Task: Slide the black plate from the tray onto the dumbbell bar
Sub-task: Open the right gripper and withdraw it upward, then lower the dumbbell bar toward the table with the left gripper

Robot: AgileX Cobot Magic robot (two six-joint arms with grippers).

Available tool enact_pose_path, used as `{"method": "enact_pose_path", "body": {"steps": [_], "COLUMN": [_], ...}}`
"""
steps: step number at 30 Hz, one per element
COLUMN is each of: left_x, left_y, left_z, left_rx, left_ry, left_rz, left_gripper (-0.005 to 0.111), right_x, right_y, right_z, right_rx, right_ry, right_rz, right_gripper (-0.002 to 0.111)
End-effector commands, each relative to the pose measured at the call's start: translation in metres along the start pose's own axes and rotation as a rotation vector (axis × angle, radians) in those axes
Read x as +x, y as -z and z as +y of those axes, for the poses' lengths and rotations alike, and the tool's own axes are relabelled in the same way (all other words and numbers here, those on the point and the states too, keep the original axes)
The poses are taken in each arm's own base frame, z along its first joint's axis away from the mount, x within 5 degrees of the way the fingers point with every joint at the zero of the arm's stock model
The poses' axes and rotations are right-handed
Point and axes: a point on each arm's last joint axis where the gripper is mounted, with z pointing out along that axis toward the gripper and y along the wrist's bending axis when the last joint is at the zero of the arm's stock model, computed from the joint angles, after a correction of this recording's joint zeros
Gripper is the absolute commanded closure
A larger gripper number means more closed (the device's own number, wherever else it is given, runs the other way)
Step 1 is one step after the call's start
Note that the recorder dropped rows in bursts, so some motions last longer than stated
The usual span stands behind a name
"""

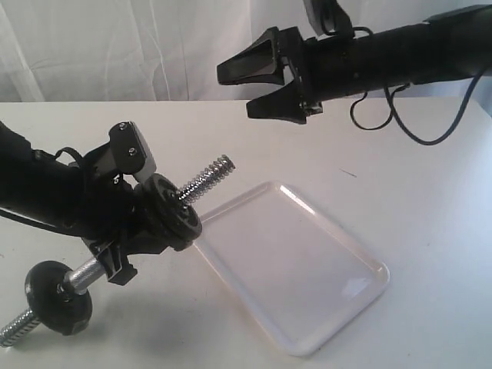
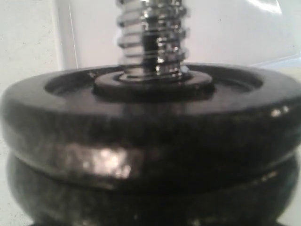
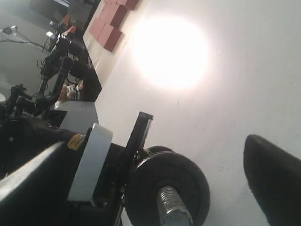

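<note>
My left gripper (image 1: 121,252) is shut on the dumbbell bar (image 1: 91,269) and holds it tilted above the table, threaded end (image 1: 209,177) pointing up and right. The black plate (image 1: 178,209) sits on the bar against a second black disc, just past the gripper. In the left wrist view the black plate (image 2: 150,117) lies on that disc (image 2: 150,197) with the threaded end (image 2: 153,35) sticking out; the jaws are hidden. Another disc (image 1: 58,297) sits near the bar's low end. The white tray (image 1: 296,269) holds nothing. My right gripper (image 1: 238,92) hangs open, high above the tray.
The right wrist view looks down at the black plate (image 3: 167,186) and the threaded end (image 3: 173,212), with one dark fingertip (image 3: 273,181) to the side. A black cable (image 1: 415,127) droops under the right arm. White curtain behind the table.
</note>
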Motion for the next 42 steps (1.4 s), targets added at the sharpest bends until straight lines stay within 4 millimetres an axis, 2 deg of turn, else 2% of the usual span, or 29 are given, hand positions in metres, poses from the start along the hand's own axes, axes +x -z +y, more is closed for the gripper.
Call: {"method": "enact_pose_path", "body": {"steps": [1, 3, 6, 7, 20, 29, 34, 39, 42], "left_x": [-0.034, -0.041, -0.045, -0.045, -0.044, -0.042, -0.043, -0.06, -0.071], "left_y": [0.023, 0.026, 0.029, 0.029, 0.031, 0.032, 0.032, 0.009, -0.006], "left_z": [0.007, 0.011, 0.017, 0.019, 0.03, 0.034, 0.045, 0.065, 0.083], "left_rx": [-0.063, -0.079, -0.14, -0.155, -0.249, -0.303, -0.397, -0.352, -0.36], "left_ry": [0.059, 0.082, 0.14, 0.162, 0.423, 0.357, 0.308, 0.258, 0.208], "left_rz": [-0.168, -0.202, -0.23, -0.235, -0.271, -0.256, -0.253, -0.242, -0.232], "left_gripper": [0.107, 0.107, 0.107, 0.107, 0.107, 0.107, 0.107, 0.107, 0.107], "right_x": [-0.008, -0.008, -0.007, -0.008, -0.012, -0.011, -0.012, -0.009, -0.007], "right_y": [0.016, 0.019, 0.022, 0.023, 0.036, 0.038, 0.045, 0.052, 0.059], "right_z": [-0.001, -0.003, -0.005, -0.006, -0.001, 0.002, 0.019, 0.032, 0.048], "right_rx": [0.015, 0.023, 0.036, 0.039, 0.053, 0.071, 0.09, 0.142, 0.191], "right_ry": [0.021, 0.014, -0.001, -0.01, -0.005, 0.006, 0.062, 0.092, 0.133], "right_rz": [-0.034, -0.038, -0.032, -0.034, -0.065, -0.046, -0.039, 0.003, 0.03], "right_gripper": [0.034, 0.056, 0.099, 0.107, 0.108, 0.108, 0.108, 0.108, 0.108]}}
